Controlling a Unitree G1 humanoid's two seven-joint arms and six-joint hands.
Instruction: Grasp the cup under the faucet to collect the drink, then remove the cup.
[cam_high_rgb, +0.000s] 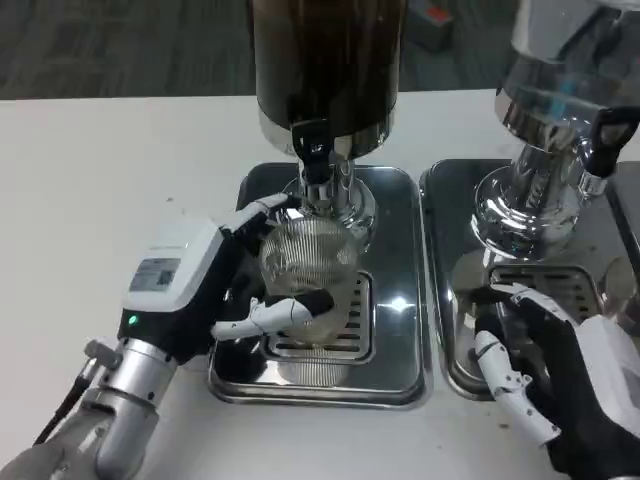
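From my seat I count two hands, two dispensers, two trays and one cup. Nearest me, my right hand (545, 385) hovers over the front of the right tray (455, 300), fingers spread and slightly curled, holding nothing. My left hand (215, 285) sits a little farther in, wrapped around the cup (305, 265): one finger (275, 315) crosses the near side of the glass and others reach round its far side. The cup is clear and ribbed, standing upright on the slotted grate of the left tray (395, 370), right in that hand's grasp. Just beyond the fingers, directly above the cup, is the faucet (315, 160) of the dark dispenser (325, 60). Beyond my right hand stands the clear dispenser (560, 90) with its own black-handled tap. Everything sits on a white table (90, 190); past its far edge I see grey floor. The back of the left hand carries a label (155, 273), but its writing is too small for me to read, and a small green light glows near the wrist.
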